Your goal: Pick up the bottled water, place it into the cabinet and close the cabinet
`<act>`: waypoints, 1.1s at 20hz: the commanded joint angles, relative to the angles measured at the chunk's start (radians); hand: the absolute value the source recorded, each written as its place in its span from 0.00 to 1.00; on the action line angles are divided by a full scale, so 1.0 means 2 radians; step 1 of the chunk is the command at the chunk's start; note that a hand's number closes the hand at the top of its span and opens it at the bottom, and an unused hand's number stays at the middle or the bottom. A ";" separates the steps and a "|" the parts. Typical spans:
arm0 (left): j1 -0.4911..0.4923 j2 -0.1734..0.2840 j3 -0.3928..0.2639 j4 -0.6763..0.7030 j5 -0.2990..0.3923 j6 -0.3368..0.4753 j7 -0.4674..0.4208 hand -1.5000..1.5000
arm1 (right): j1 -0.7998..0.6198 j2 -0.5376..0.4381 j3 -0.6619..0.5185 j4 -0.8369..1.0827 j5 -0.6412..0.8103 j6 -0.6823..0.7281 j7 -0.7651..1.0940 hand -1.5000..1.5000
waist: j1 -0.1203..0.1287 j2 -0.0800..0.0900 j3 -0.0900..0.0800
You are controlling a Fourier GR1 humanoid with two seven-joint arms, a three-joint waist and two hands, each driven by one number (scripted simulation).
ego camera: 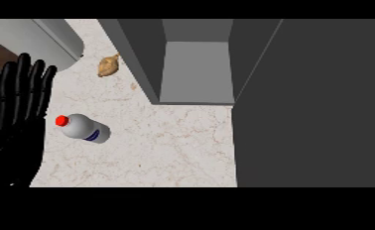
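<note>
Head view: left hand at counter's left edge, fingers straight, holding nothing. Right hand out of sight. Bottled water stands near that edge, ungrasped. Farther back, cabinet stands open. Judgement: nothing done yet; pick, place, close remain.

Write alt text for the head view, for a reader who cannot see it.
A bottled water with a red cap stands upright on the marble counter, untouched, in front of an open grey cabinet. The left hand rests open at the view's left edge, fingers up; a small tan object lies beside the cabinet.
</note>
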 commanded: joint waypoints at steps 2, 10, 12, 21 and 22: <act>0.014 0.039 0.078 0.008 0.077 -0.046 -0.015 0.00 | 0.048 0.007 0.012 -0.025 -0.024 0.030 -0.035 0.00 | -0.008 -0.006 -0.001; 0.072 0.059 0.130 0.025 0.206 -0.088 0.070 0.00 | 0.116 0.008 0.053 -0.106 -0.109 0.057 0.096 0.00 | -0.006 -0.009 -0.001; 0.073 0.064 0.137 -0.006 0.220 -0.075 0.103 0.00 | 0.145 -0.002 0.055 -0.158 -0.122 0.061 0.124 0.00 | -0.008 -0.008 -0.001; 0.139 0.042 0.144 -0.069 0.205 -0.083 0.130 0.00 | 0.220 0.010 0.068 -0.214 -0.121 0.073 0.115 0.00 | -0.008 -0.007 -0.001; 0.163 0.031 0.133 -0.100 0.196 -0.079 0.135 0.00 | 0.254 0.009 0.084 -0.223 -0.118 0.088 0.099 0.00 | -0.009 -0.007 -0.001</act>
